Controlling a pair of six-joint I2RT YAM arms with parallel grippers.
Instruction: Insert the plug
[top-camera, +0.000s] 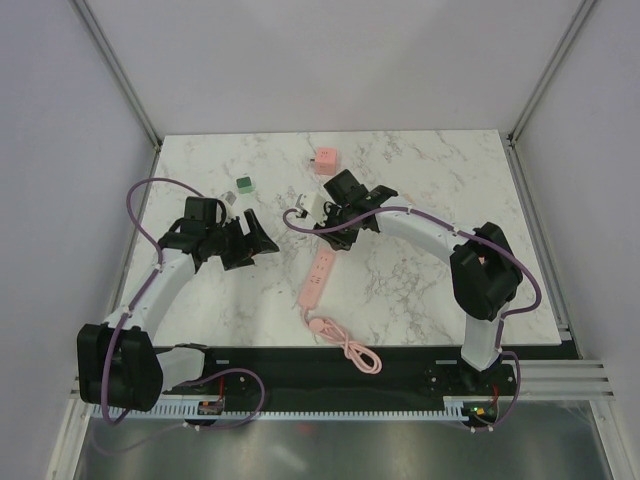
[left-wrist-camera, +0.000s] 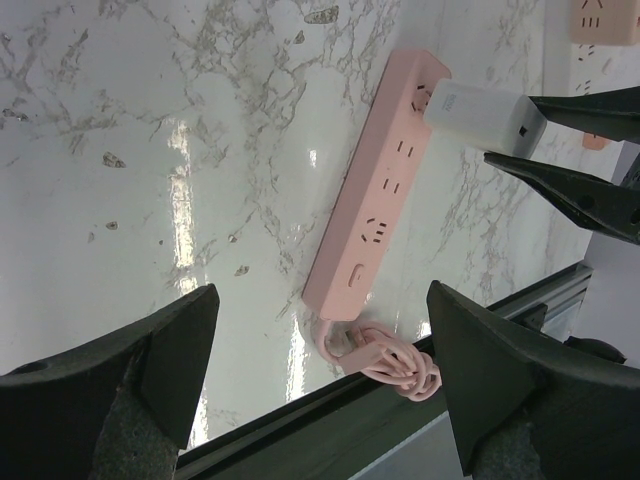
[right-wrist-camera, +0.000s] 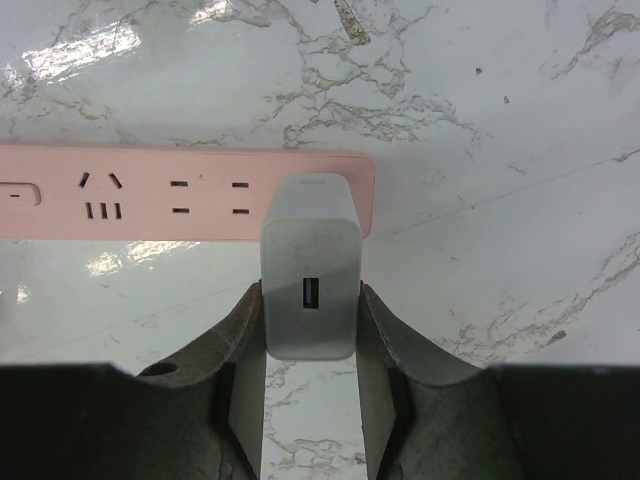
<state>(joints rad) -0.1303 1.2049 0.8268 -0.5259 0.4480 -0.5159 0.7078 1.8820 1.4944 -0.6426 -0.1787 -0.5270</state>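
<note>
A pink power strip (top-camera: 315, 283) lies mid-table, its cable coiled (top-camera: 350, 350) at the near edge. My right gripper (right-wrist-camera: 310, 300) is shut on a white USB charger plug (right-wrist-camera: 310, 265) and holds it against the end socket of the strip (right-wrist-camera: 150, 195). The prongs are hidden. In the left wrist view the plug (left-wrist-camera: 480, 115) sits on the strip's far end (left-wrist-camera: 385, 190) between the right fingers (left-wrist-camera: 575, 195). My left gripper (left-wrist-camera: 320, 350) is open and empty, hovering left of the strip, and also shows in the top view (top-camera: 255, 240).
A pink cube adapter (top-camera: 325, 160) stands at the back of the table. A small green block (top-camera: 243, 185) and a small white piece (top-camera: 229, 197) lie behind the left gripper. The black front rail (left-wrist-camera: 400, 420) borders the table's near edge.
</note>
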